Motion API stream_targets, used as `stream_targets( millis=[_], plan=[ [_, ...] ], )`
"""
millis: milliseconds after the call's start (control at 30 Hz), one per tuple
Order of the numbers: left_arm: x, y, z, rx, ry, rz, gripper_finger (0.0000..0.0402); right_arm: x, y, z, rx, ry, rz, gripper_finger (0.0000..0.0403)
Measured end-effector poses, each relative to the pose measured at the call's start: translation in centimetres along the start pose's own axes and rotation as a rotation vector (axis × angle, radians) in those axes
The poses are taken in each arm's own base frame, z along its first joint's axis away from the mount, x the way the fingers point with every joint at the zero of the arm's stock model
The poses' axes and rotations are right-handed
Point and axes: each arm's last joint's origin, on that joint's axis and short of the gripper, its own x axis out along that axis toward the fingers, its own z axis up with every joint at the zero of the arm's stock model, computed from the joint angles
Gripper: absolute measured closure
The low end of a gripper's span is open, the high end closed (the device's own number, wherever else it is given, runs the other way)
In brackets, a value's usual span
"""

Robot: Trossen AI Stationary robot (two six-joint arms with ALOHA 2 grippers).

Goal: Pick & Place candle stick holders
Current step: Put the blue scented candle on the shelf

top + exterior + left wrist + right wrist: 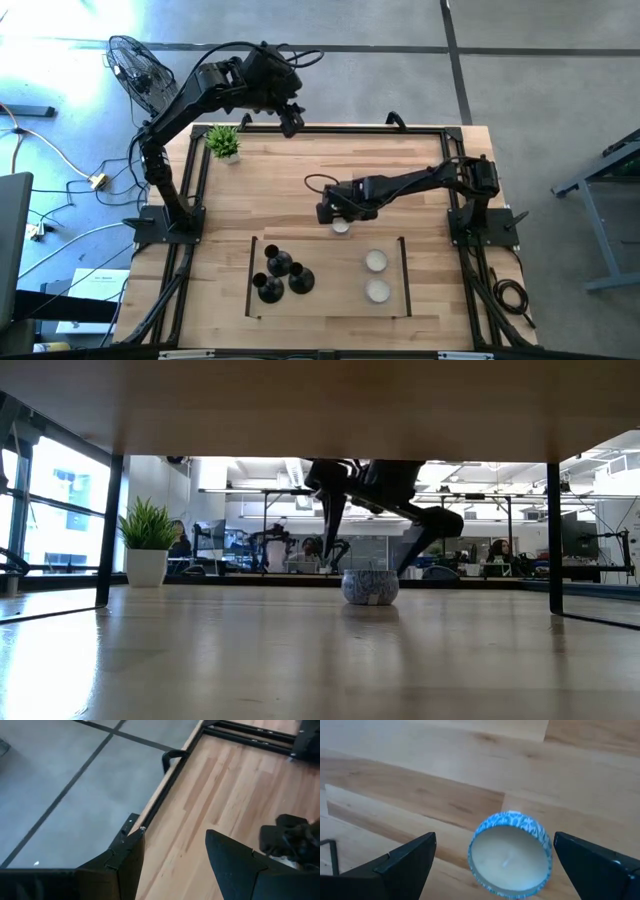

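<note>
Three black candlestick holders (283, 277) stand on their round bases in a cluster at the near left of the table. My right gripper (338, 216) is open at the table's middle, over a small blue-patterned candle jar (510, 854) holding white wax. Its fingers stand on either side of the jar without touching it. The jar rests on the table (370, 586). My left gripper (290, 120) is open and empty, raised over the table's far edge near the plant.
Two more small white candles (376, 261) (377, 291) sit near the right black bar (404, 275). A second black bar (252, 275) stands left of the holders. A green potted plant (223, 142) is at the far left. A black frame (330, 129) rims the table.
</note>
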Motion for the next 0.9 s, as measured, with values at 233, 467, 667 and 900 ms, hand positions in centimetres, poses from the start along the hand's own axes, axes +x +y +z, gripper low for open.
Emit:
stream_targets(
  millis=[233,467,667,900],
  plan=[
    [0.0,-0.1,0.0,0.006,-0.001,-0.028,0.0197,0.0,-0.4,-0.1,-0.007,0.012,-0.044,0.0005],
    [0.0,-0.1,0.0,0.007,0.001,-0.025,0.0197,0.0,-0.4,0.0,-0.013,-0.021,-0.049,0.0005],
    [0.0,-0.1,-0.1,0.036,0.009,-0.025,0.0197,1.8,-0.8,-0.4,0.014,0.073,-0.088,0.0005],
    [0.0,-0.1,-0.3,0.039,0.031,-0.025,0.0197,3.4,-1.0,-0.7,0.019,0.133,-0.112,0.0005]
  ],
)
